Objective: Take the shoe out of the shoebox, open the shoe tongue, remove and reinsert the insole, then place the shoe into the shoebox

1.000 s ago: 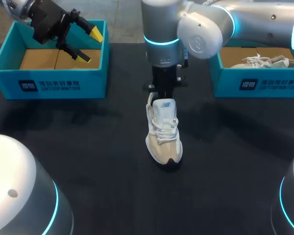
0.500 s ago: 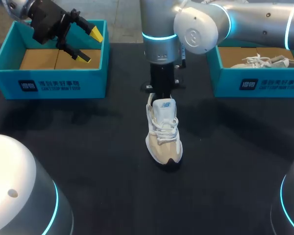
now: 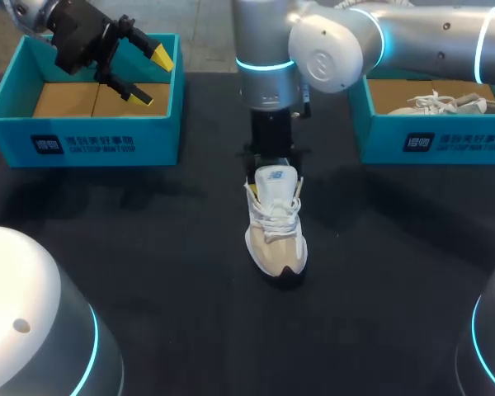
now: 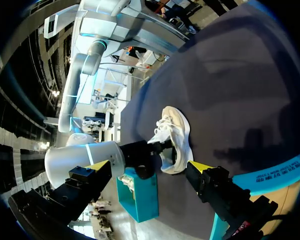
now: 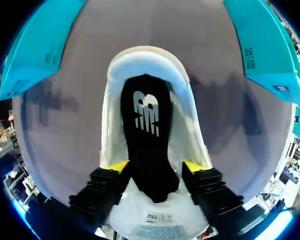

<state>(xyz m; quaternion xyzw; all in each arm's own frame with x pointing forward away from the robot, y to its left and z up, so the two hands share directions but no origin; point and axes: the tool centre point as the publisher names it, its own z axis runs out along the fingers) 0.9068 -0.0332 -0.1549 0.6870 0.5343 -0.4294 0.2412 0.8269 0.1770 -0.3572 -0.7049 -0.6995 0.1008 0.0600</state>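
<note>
A white and beige shoe [image 3: 274,227] stands mid-table, toe toward me. My right arm comes in from the right, and its gripper [image 3: 272,162] points down into the shoe's opening behind the raised tongue [image 3: 275,183]. In the right wrist view, the right gripper [image 5: 155,167] is open. Its yellow fingertips [image 5: 119,166] stand either side of the black insole [image 5: 145,125], which lies flat inside the shoe [image 5: 192,125]. My left gripper [image 3: 153,77] hangs open and empty above the left teal shoebox [image 3: 82,140]. From the left wrist view the shoe [image 4: 177,135] lies ahead of the left gripper [image 4: 149,167].
A second teal shoebox [image 3: 429,140] at the right rear holds another white shoe [image 3: 445,105]. Both boxes flank the shoe in the right wrist view, one [image 5: 35,45] on each side [image 5: 262,45]. Dark cloth [image 3: 148,247] covers the table.
My right gripper's fingers have parted from shut to open at the shoe's opening, and its wrist has edged slightly left. The left arm has not moved.
</note>
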